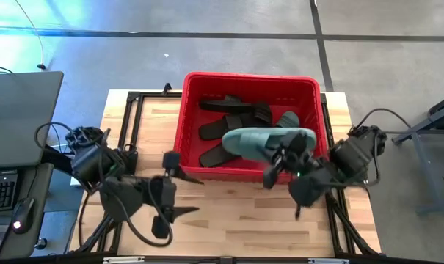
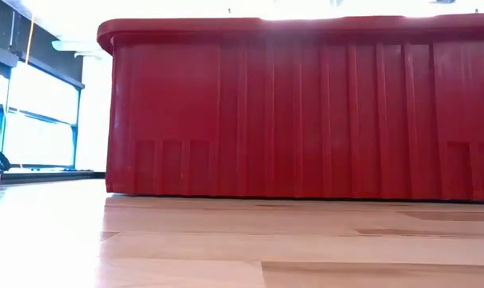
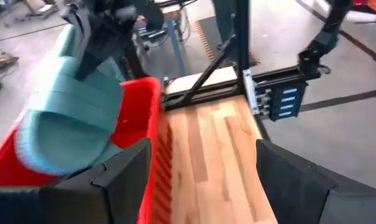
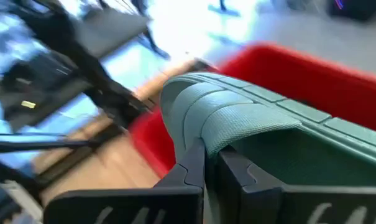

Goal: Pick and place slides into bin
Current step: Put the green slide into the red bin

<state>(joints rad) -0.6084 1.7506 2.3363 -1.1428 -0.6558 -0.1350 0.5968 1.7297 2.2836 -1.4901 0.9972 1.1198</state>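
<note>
Right gripper [image 1: 284, 163] pinching the sage-green slide [image 1: 269, 141] by its soft, likely light strap above the bin's [image 1: 183, 121] near rim; left gripper [image 1: 179, 192] spread, empty, near the table's [image 1: 236, 213] front edge.

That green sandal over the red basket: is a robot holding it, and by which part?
Yes. The right gripper has its jaws shut on the green slide, pinching its wide strap above the bin.
</note>
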